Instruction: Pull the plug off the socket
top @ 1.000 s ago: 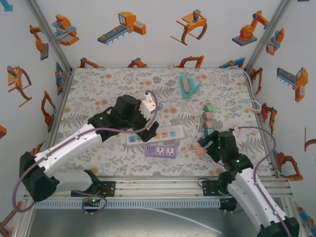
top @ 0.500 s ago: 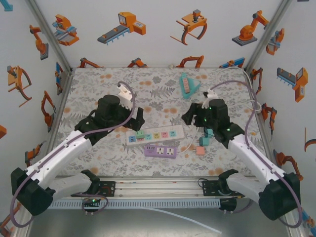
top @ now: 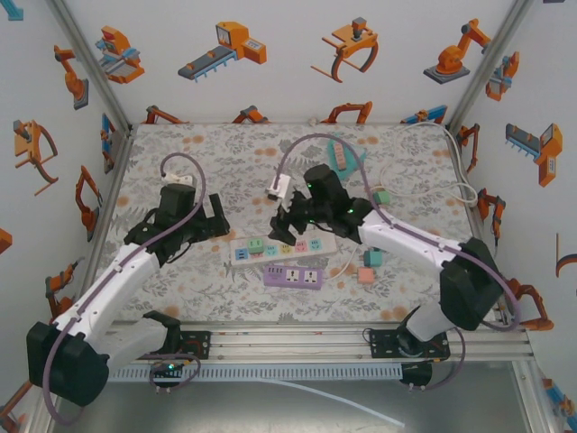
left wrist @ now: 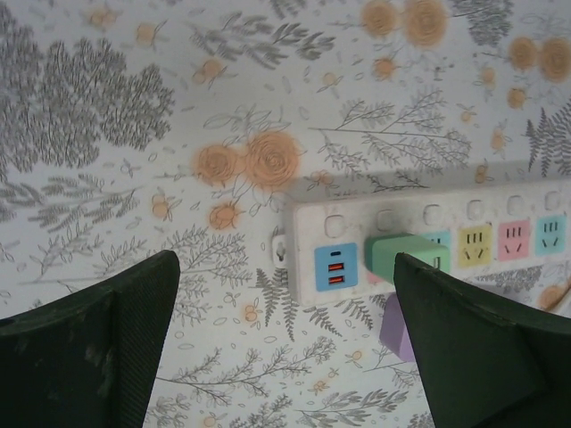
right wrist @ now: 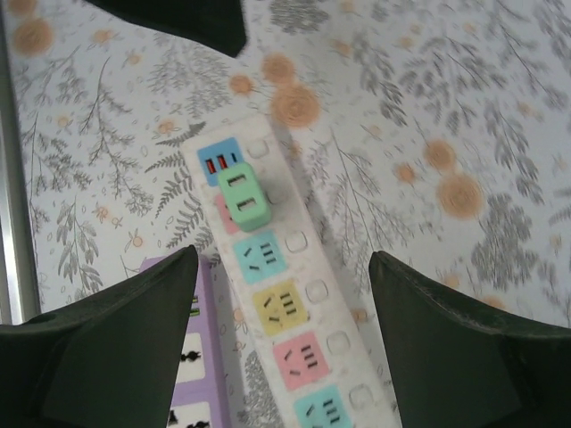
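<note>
A white power strip with coloured sockets lies mid-table, and a green plug sits in it near its left end. In the left wrist view the green plug stands beside the blue USB panel, up and right of my open left gripper, which holds nothing. My left gripper hovers just left of the strip. My right gripper hangs over the strip's middle. In the right wrist view it is open and straddles the strip, with the plug a little ahead of its fingers.
A purple power strip lies just in front of the white one. A teal strip sits at the back. Small coloured adapter cubes and a white cable lie at the right. Walls enclose the mat.
My right arm has swung from the right side to above the white strip. My left arm has drawn back to the left, off the strip.
</note>
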